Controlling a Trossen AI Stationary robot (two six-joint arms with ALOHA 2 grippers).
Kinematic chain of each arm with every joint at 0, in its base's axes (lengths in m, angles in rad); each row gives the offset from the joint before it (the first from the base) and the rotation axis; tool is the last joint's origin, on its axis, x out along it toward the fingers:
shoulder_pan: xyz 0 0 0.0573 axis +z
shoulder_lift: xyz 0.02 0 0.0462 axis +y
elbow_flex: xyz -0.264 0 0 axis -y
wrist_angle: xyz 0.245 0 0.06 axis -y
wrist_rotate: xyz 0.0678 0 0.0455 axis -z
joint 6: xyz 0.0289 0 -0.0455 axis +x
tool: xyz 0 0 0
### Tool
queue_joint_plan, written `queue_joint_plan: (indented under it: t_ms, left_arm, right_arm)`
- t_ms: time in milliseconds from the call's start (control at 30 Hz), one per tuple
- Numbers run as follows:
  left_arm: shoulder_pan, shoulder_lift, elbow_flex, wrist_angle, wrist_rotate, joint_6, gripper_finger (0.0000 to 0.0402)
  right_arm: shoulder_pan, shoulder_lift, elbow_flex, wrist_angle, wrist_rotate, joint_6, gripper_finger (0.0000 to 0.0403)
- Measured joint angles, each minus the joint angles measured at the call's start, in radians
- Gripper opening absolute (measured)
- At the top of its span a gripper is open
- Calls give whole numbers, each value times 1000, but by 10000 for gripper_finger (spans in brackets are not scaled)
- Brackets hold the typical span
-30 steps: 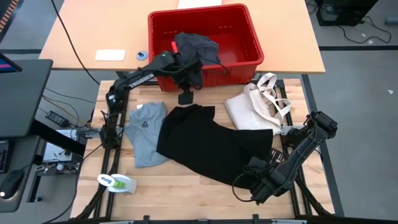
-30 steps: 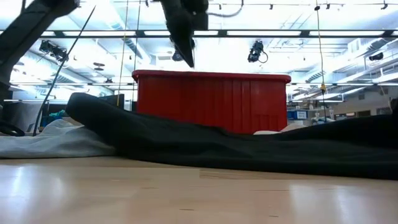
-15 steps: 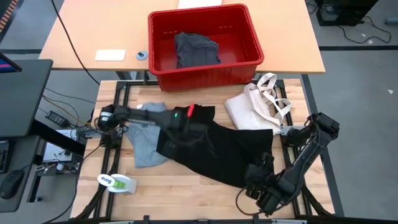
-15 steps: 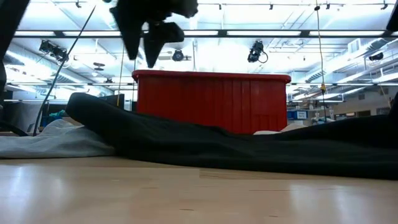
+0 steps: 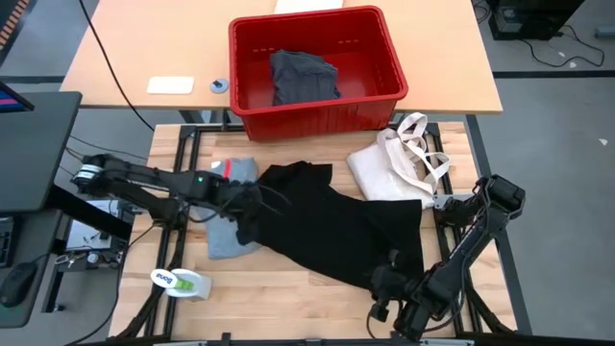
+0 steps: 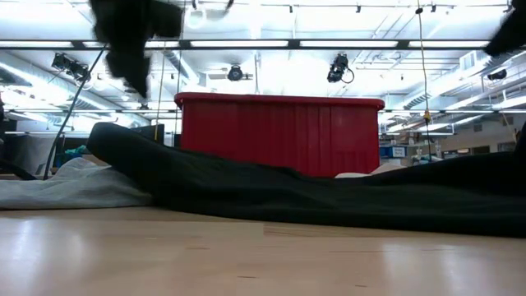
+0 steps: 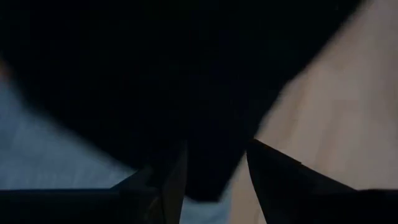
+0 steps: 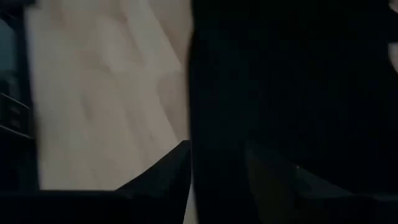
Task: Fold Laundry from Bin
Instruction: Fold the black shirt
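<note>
The large black garment (image 5: 336, 221) lies spread across the middle of the table, its left edge lapping the light grey T-shirt (image 5: 231, 240). My left gripper (image 5: 245, 207) hangs above that left edge, pointing steeply down, fingers apart (image 7: 214, 155), high over the cloth in the low view (image 6: 131, 66). My right gripper (image 5: 384, 281) stands open at the garment's near right edge, with black cloth showing between its fingers (image 8: 217, 152). The red bin (image 5: 317, 120) stands on the far table, with a dark grey garment (image 5: 303, 75) lying inside it.
A cream tote bag (image 5: 399, 163) lies at the table's right, beside the black garment. A white and green object (image 5: 183, 282) sits near the front left corner. The bin (image 6: 279, 136) blocks the far side. Bare wood shows along the near edge.
My left gripper has swung from the bin's front wall toward the table's near left, sinking and rolling, to a place over the black garment's left edge. My right gripper has tipped downward and dropped a little toward the near edge. The garments lie as before.
</note>
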Motion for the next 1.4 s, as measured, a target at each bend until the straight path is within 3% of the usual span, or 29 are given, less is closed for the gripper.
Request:
queue_joint_plan:
  t_ms: [133,300,733,900,1000,1100,1200,1400]
  left_arm:
    - [54,-37,-135,1,6,-111,171]
    - [88,-41,-214,94,123,-134,172]
    - [195,-19,-251,243,149,-140,171]
    - [196,-18,-251,235,224,-133,128]
    - [187,-18,-251,218,205,-141,93]
    - [183,-18,-251,234,187,-161,84]
    - [165,2,-250,270,188,-173,108]
    - [162,98,-250,278,133,-188,205]
  right_arm:
    - [-6,0,-16,116,52,-79,156]
    - [-8,0,-16,177,91,-137,148]
    - [-18,0,-16,199,94,-243,134]
    - [-18,0,-16,202,94,-261,134]
    - [-18,0,-16,201,94,-261,134]
    - [-19,0,-16,201,94,-262,134]
    - [-19,0,-16,209,99,-262,134]
    - [-25,0,-75,350,114,-332,134]
